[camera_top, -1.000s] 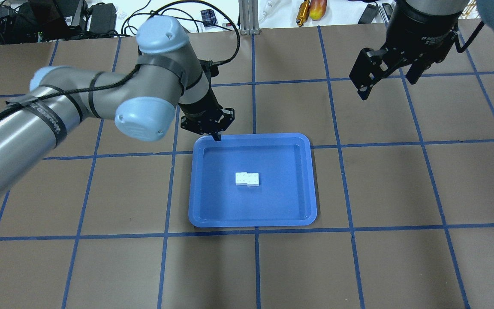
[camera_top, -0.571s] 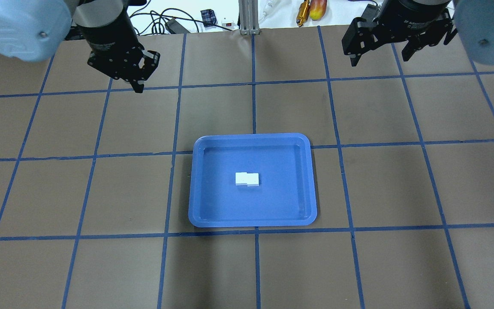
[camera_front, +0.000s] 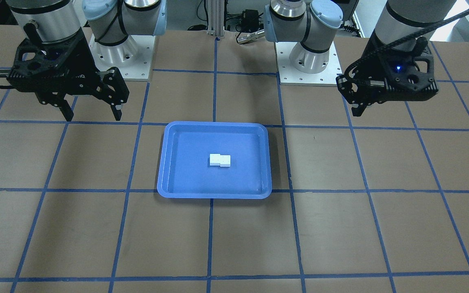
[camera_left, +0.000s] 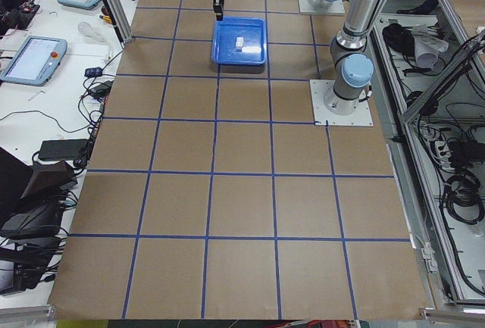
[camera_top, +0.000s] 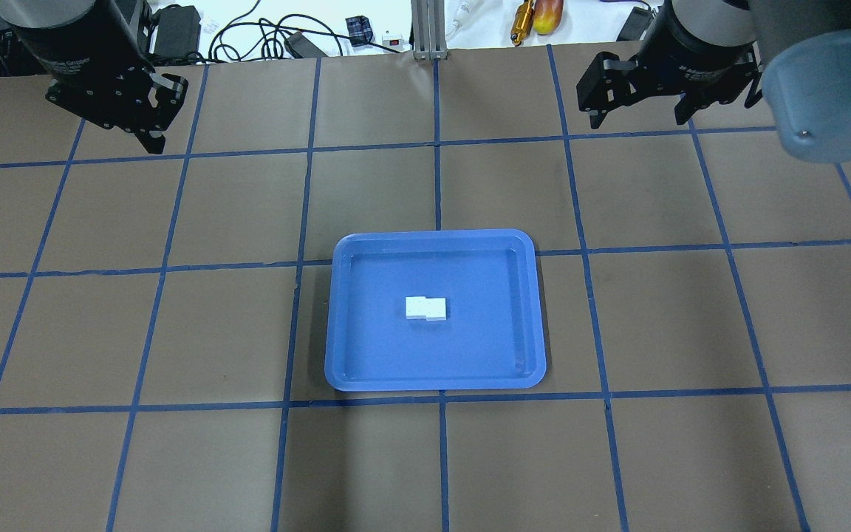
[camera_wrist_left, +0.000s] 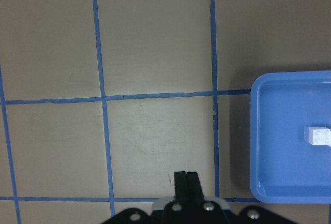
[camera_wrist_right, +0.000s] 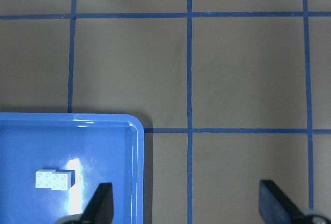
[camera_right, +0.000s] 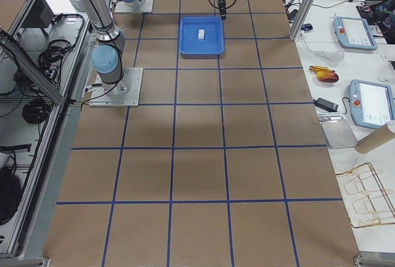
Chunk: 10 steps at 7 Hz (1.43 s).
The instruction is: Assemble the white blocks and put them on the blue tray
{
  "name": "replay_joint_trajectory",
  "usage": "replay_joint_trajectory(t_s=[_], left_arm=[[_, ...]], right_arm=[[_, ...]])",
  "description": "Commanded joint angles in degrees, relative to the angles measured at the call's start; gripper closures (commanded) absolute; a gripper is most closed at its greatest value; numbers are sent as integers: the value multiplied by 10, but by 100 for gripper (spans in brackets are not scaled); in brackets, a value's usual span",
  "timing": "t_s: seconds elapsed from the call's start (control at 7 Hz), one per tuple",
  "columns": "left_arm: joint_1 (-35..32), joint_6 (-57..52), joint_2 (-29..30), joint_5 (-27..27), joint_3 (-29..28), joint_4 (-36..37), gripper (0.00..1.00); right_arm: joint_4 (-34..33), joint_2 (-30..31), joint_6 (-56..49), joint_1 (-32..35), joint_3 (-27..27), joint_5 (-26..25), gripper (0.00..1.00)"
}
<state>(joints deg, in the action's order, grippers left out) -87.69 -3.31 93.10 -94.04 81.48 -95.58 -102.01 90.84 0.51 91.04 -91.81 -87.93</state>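
The two white blocks (camera_top: 426, 308) are joined, offset side by side, and lie in the middle of the blue tray (camera_top: 470, 355) at the table's centre. They also show in the front view (camera_front: 220, 160) and in both wrist views (camera_wrist_left: 318, 135) (camera_wrist_right: 53, 179). My left gripper (camera_top: 152, 144) is shut and empty, high over the far left of the table; its fingertips (camera_wrist_left: 185, 182) are pressed together. My right gripper (camera_top: 640, 118) is open and empty over the far right, well away from the tray. The front view shows it at the view's left (camera_front: 93, 116).
The table is brown with a grid of blue tape lines. Both arm bases (camera_front: 307, 61) stand at the robot's side. Cables (camera_top: 248, 29) and small tools (camera_top: 536, 18) lie beyond the far edge. Tablets (camera_right: 358, 32) lie on side benches.
My left arm has pulled back from the tray's far left corner to the far left of the table. My right gripper has drifted a little. The blocks have not moved.
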Motion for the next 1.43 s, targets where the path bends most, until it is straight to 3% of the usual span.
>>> replay_joint_trajectory(t_s=[0.0,0.29,0.43,0.71,1.29], left_arm=[[-48,34,-12,10,24,-20,74],[-47,24,-14,11,30,-16,23],[-48,24,-13,12,32,0,4],[-40,16,-11,15,31,74,0],[-39,22,-11,13,38,119,0]], right_arm=[[126,10,2,0,21,7,0],[131,10,5,0,17,7,0],[131,10,5,0,17,7,0],[130,10,5,0,20,8,0],[130,11,5,0,22,7,0]])
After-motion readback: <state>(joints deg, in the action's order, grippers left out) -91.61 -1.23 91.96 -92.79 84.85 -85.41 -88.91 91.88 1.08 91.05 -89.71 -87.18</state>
